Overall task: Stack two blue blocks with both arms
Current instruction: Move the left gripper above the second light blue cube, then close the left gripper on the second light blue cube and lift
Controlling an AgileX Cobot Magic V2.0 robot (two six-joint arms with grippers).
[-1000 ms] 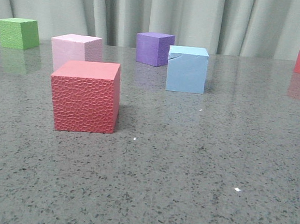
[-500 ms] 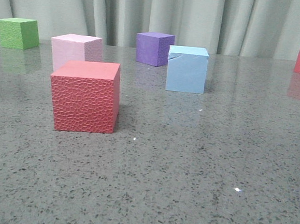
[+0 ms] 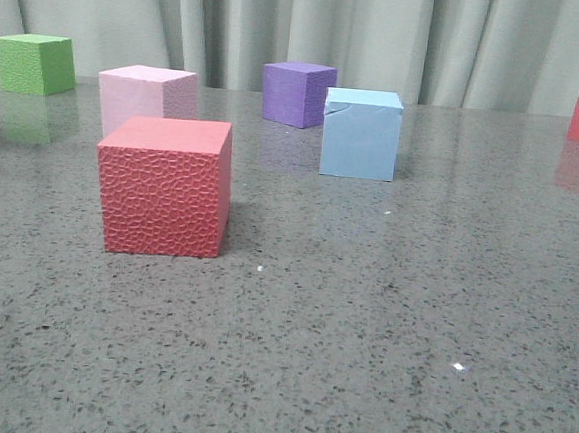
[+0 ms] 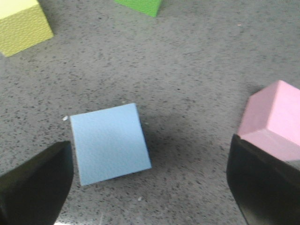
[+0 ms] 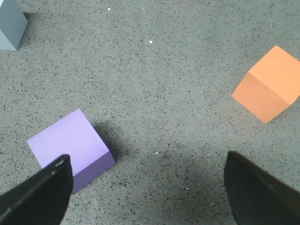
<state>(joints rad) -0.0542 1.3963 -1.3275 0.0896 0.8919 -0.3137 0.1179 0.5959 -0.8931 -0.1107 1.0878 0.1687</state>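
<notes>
Speckled grey table [image 3: 358, 362], no readable writing, blue block [image 4: 110, 143] below spread left fingers [image 4: 35, 183], right fingers [image 5: 262, 187] spread

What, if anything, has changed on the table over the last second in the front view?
Nothing has visibly changed. The cracked blue block, the red cube, the pink cube, the purple cube and the green cube all sit where they were, and no arm has come into the front view.
</notes>
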